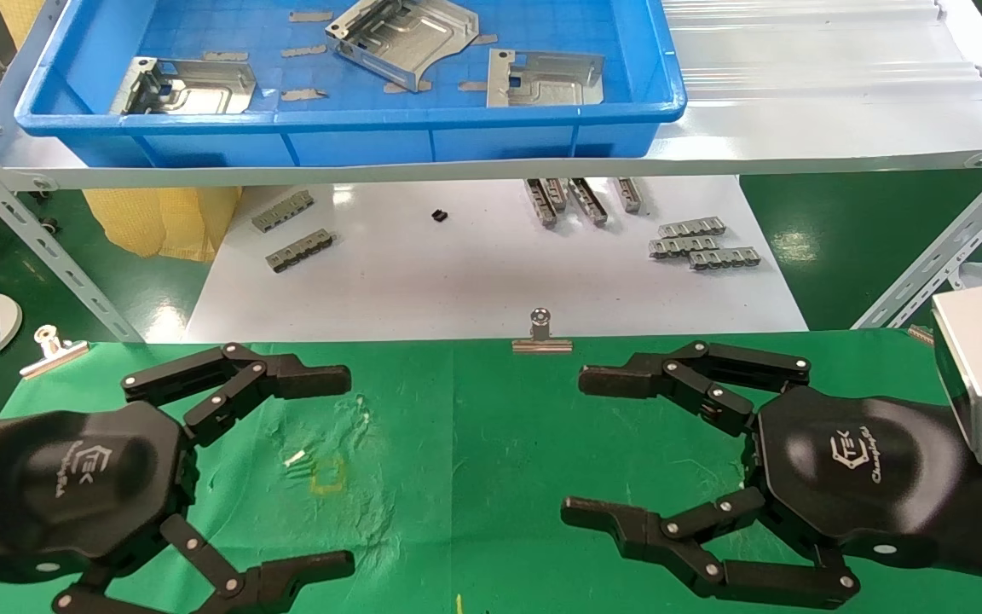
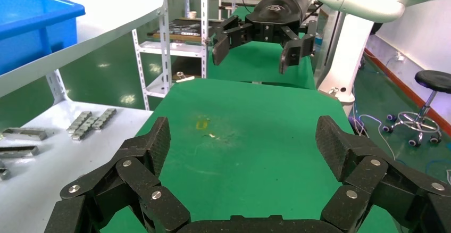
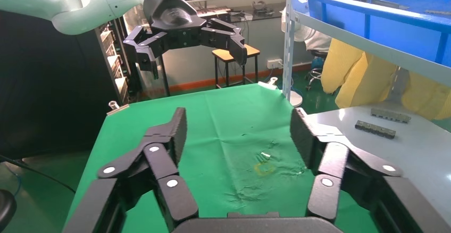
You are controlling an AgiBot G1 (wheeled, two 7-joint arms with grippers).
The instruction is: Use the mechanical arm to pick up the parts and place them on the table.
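Note:
Three silver parts lie in the blue bin on the shelf beyond the table: one at the left [image 1: 188, 85], one tilted in the middle [image 1: 401, 34], one at the right [image 1: 546, 78]. The table [image 1: 474, 443], covered in wrinkled green cloth, lies below both arms. My left gripper [image 1: 346, 471] [image 2: 244, 137] hovers open over the cloth's left half, holding nothing. Facing it over the right half, my right gripper [image 1: 574, 445] [image 3: 237, 132] is open too, with only bare cloth between its fingers. Each wrist view shows the other gripper far off.
The blue bin [image 1: 355, 119] sits on a white shelf with angled metal struts [image 1: 31, 230] at both sides. Small grey slotted bars [image 1: 704, 243] lie on the white sheet below. Binder clips [image 1: 541, 333] hold the cloth's far edge. A yellow mark [image 1: 326, 473] is on the cloth.

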